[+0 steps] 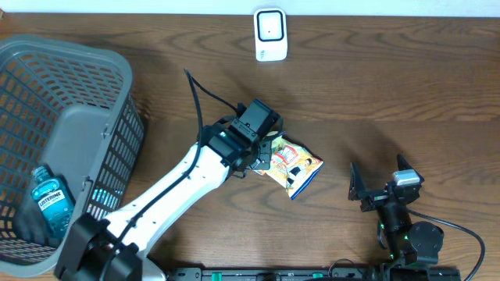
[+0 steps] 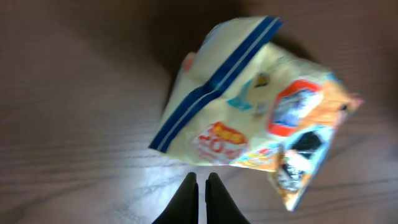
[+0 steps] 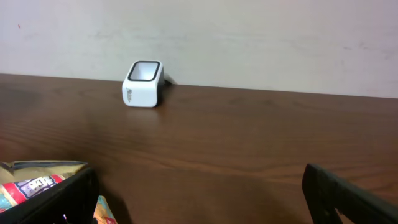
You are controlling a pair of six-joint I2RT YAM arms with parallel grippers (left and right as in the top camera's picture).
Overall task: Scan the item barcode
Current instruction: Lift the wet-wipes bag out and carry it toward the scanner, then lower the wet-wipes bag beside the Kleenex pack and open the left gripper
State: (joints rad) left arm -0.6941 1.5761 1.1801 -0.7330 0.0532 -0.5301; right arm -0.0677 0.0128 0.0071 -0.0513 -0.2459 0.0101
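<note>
My left claw [image 2: 199,186] is pinched shut with nothing between its tips, just short of the bag [image 1: 295,165], which lies flat mid-table. My right claw [image 3: 198,194] stands wide and empty, off to the bag's right. The scanner [image 1: 270,34] sits at the far edge, well apart.

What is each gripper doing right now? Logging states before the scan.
Left gripper: closed on nothing; the snack bag lies just beyond its tips.
Right gripper: open, empty.
</note>
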